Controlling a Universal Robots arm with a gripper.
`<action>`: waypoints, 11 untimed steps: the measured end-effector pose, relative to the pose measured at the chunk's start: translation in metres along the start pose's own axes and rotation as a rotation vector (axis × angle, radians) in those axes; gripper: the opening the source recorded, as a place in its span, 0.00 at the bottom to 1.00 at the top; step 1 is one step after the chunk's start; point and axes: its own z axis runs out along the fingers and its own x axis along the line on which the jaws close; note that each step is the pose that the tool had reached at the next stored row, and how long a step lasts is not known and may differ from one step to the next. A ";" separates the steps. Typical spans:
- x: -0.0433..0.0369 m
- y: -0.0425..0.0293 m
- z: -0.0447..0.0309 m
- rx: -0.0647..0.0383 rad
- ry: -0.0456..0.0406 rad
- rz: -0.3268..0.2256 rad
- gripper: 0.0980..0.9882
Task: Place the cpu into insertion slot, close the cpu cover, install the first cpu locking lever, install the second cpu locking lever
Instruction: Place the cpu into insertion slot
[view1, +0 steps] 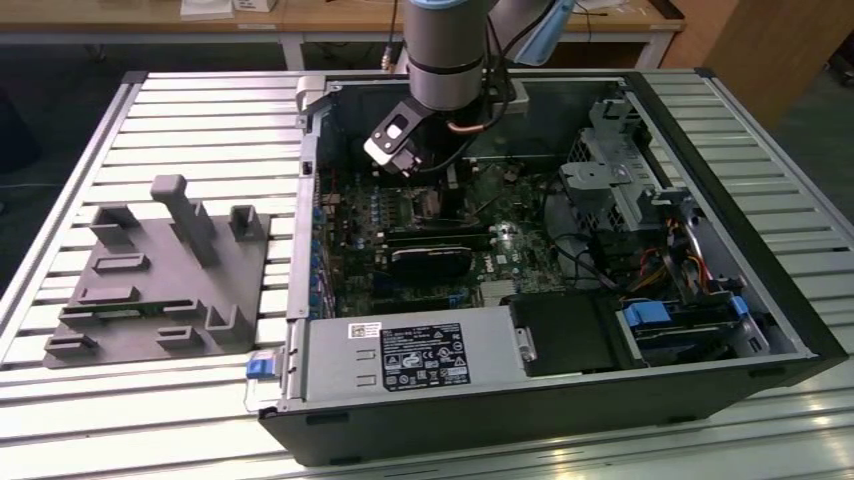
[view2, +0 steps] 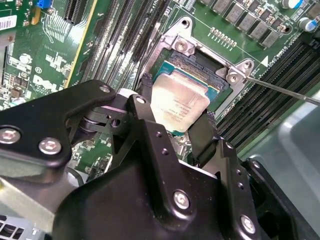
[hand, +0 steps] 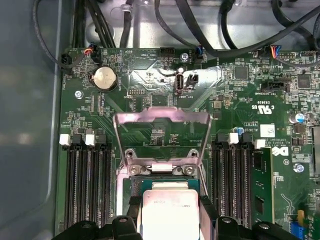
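The gripper (view2: 176, 107) has its 2 black fingers (view2: 202, 137) clamped on the cpu (view2: 180, 100), 1 finger on each side of it. The cpu is a flat square chip with a pale shiny face. In both wrist views it sits right over the insertion slot (view2: 194, 67), a little tilted. It cannot be told if the chip is touching the slot yet. Part of the dark slot peeks out past the far edge of the chip.

The cpu cover (hand: 161, 117) is a thin shiny metal frame with a hole in the middle. It is flipped open and stands up just behind the slot. A thin metal lever (view2: 280, 89) sticks out from 1 corner of the slot and is not pushed down.

Long black memory slots (hand: 85, 185) run along both sides of the insertion slot on the green motherboard (hand: 240, 110). A round silver coin battery (hand: 105, 77) sits farther back on the board.

In the exterior view the arm (view1: 447, 50) reaches down into the open computer case (view1: 310, 200). The case lies on a slatted metal table (view1: 200, 100). A grey holder tray (view1: 160, 270) sits on the table at the exterior view's left, well apart from the gripper.
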 end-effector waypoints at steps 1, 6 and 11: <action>0.0000 -0.0002 0.0009 -0.001 0.0001 -0.001 0.50; 0.0006 -0.0030 0.0036 -0.002 0.0000 -0.001 0.50; 0.0046 -0.0031 0.0047 -0.002 0.0000 -0.001 0.50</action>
